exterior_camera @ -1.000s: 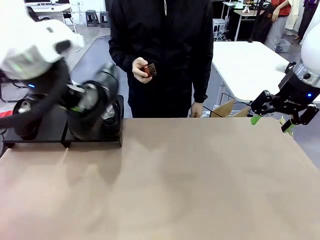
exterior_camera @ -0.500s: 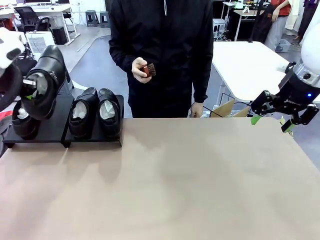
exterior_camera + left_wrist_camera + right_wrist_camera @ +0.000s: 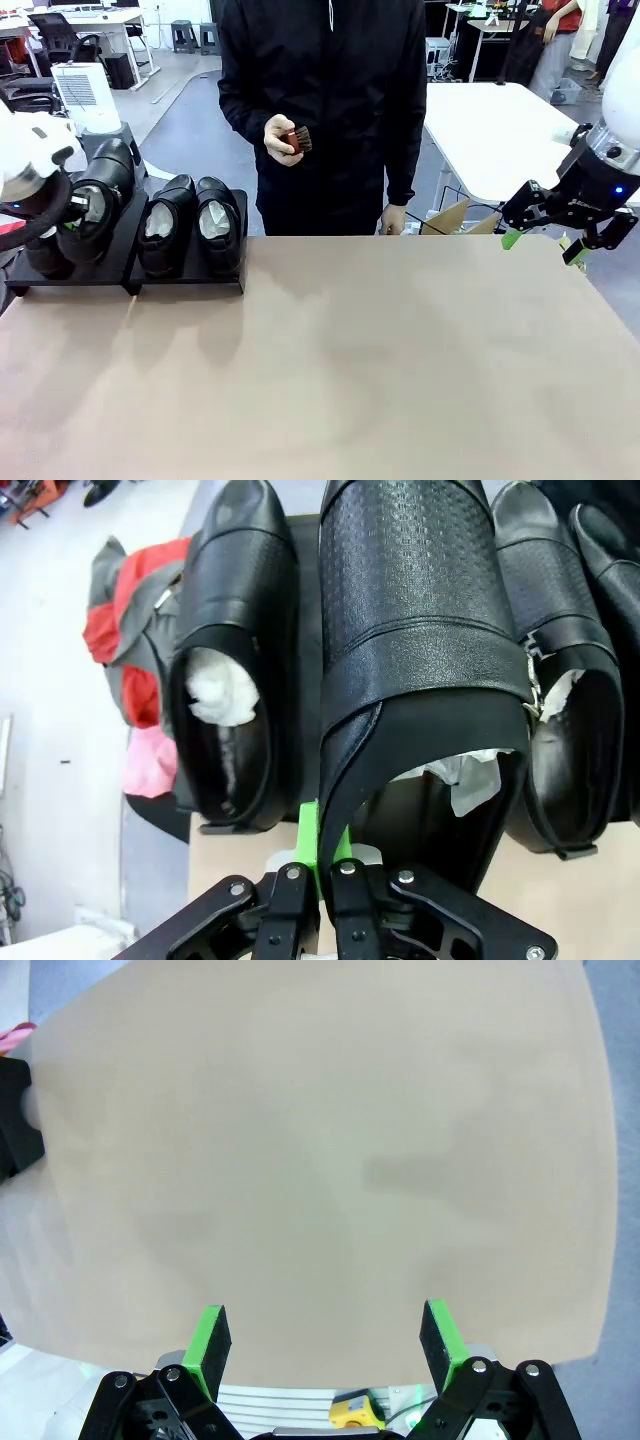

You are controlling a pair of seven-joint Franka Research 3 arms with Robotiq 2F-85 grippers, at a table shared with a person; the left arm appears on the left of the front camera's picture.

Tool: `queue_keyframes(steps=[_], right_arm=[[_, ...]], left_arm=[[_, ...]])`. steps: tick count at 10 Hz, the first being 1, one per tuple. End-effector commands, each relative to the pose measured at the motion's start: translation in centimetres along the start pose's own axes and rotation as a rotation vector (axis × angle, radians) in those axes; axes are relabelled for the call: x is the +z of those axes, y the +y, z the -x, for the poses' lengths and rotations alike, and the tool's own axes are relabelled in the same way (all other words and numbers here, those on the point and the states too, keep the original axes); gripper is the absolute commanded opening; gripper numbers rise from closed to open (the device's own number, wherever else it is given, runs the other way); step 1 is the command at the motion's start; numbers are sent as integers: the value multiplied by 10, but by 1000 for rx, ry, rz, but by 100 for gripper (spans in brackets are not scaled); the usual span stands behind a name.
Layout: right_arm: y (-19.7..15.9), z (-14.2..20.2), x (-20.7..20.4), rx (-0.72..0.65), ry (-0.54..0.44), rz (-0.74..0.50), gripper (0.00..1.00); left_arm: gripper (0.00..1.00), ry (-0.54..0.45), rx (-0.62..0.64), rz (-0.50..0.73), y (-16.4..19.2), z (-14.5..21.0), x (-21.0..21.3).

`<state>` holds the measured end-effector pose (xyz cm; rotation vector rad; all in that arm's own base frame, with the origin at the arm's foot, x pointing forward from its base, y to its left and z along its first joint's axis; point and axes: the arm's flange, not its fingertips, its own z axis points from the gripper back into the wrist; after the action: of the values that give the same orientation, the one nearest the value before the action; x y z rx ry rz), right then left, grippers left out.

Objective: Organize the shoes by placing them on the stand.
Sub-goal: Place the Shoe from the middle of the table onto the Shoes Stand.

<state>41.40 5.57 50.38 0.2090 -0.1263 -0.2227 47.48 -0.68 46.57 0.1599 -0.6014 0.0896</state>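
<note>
The left gripper (image 3: 322, 865) is clamped on the side wall of a black dress shoe (image 3: 420, 670) at its opening, the green pads (image 3: 309, 845) pinched together on the leather, with white paper stuffing (image 3: 462, 775) seen just beyond the grip. In the front view this held shoe (image 3: 100, 200) is seen tilted, toe raised, over the left section of the black stand (image 3: 120, 265); whether its heel touches the platform cannot be told. Just beside the gripper on one side a second shoe (image 3: 235, 660) is seen resting on the stand, partly hidden behind the arm in the front view (image 3: 45, 255). On the other side of the gripper, a little farther off, a pair of shoes (image 3: 192, 225) is set side by side on the right section, toes pointing away from the robot. The right gripper (image 3: 545, 247) is held with its fingers (image 3: 211, 1335) wide apart and nothing between them, above the far right edge of the tan tabletop (image 3: 380, 360), well apart from the stand. Across the table a small reddish-brown brush (image 3: 297, 139) is held in a person's hand (image 3: 280, 140).
</note>
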Motion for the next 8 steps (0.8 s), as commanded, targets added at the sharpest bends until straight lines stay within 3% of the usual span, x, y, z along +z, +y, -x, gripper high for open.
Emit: queue_keyframes(steps=[1, 8], right_arm=[[0, -2, 3, 0, 0, 10, 100], [0, -2, 3, 0, 0, 10, 100]], left_arm=[[0, -42, 39, -9, -7, -7, -6], [0, -44, 48, -26, -21, 7, -36]])
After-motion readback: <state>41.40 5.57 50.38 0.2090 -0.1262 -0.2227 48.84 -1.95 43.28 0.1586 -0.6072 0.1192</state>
